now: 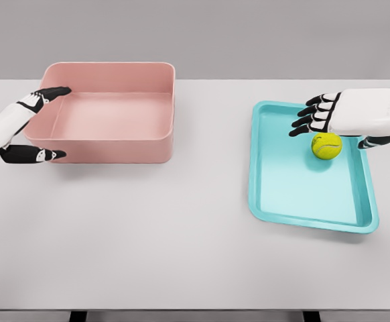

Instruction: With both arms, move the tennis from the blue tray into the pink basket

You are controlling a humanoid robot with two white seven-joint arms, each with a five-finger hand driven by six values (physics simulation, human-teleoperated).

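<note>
Ball: a yellow-green tennis ball (326, 145) lies inside the blue tray (295, 201), in its upper right part, at the right of the frame.
Right hand: the right hand (346, 117) comes in from the right edge and hovers over the ball, palm down. Its fingers (310, 119) are stretched out toward the left, a little spread, and they close on nothing. The thumb shows dark just right of the ball. If the hand touches the ball, I cannot tell.
Left hand: the left hand (29, 127) is at the left edge of the frame, at the left wall of the pink basket (141, 141). One finger reaches over the rim at the upper left corner; the thumb points along the front wall lower down. The fingers are released, not clenched.
Basket: it stands in the upper left of the table (181, 255), well apart from the tray.
</note>
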